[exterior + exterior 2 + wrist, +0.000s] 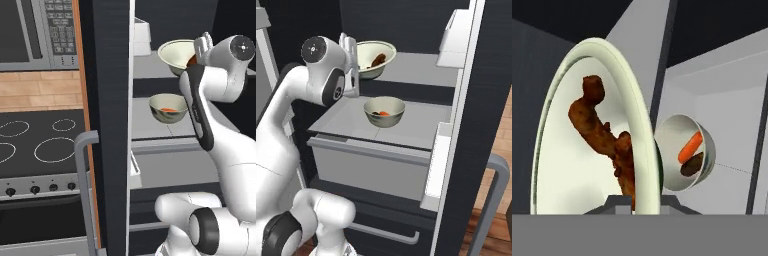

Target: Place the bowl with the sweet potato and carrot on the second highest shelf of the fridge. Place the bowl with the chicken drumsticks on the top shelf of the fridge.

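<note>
The pale bowl with brown chicken drumsticks (175, 55) (373, 57) (587, 150) hangs at the front edge of the fridge's top shelf (416, 67). My gripper (200, 52) (351, 55) (634, 202) is shut on its near rim. I cannot tell whether the bowl touches the shelf. One level lower, the bowl with the orange carrot and dark sweet potato (167, 108) (384, 111) (687, 152) stands upright on the second highest shelf (421, 122), apart from the gripper.
The open fridge door (112, 125) with its grey handle (85, 190) stands left of the arm, and its white door bins (453, 40) line the right side. A grey drawer (371, 170) sits below the shelves. A stove (35, 145) and microwave (35, 30) lie further left.
</note>
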{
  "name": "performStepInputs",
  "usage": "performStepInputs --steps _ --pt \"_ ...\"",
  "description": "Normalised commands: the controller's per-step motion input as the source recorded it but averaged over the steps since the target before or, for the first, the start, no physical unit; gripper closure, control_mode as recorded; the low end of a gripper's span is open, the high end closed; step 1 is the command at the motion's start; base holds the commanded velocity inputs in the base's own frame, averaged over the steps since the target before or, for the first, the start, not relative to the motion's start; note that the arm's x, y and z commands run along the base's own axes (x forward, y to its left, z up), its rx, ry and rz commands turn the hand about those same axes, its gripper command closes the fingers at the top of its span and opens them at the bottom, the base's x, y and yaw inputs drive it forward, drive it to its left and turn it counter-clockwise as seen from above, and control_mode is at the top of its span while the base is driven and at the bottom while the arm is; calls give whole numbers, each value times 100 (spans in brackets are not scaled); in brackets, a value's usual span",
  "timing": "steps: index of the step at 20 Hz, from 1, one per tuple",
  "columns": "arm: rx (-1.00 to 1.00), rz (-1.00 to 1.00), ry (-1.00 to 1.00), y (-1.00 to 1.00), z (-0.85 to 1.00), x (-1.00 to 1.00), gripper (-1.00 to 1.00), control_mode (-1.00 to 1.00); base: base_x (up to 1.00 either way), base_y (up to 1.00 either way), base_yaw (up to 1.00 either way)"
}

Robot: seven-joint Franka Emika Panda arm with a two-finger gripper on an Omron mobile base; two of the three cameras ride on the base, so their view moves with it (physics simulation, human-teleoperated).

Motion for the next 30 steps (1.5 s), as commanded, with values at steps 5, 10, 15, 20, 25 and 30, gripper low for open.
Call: performStepInputs --steps 5,10,15,20,25,30 --pt "0 0 3 -13 -24 100 100 -100 0 0 0" --pt "0 0 6 -15 -2 100 100 -100 0 0 0" --pt "0 -1 5 -7 0 78 -100 -100 0 0 0" --pt "0 0 -3 0 9 -35 -100 -100 0 0 0" --pt "0 0 -34 3 58 -94 -100 -100 0 0 0" --pt "0 0 -35 4 69 -100 -100 -100 0 0 0"
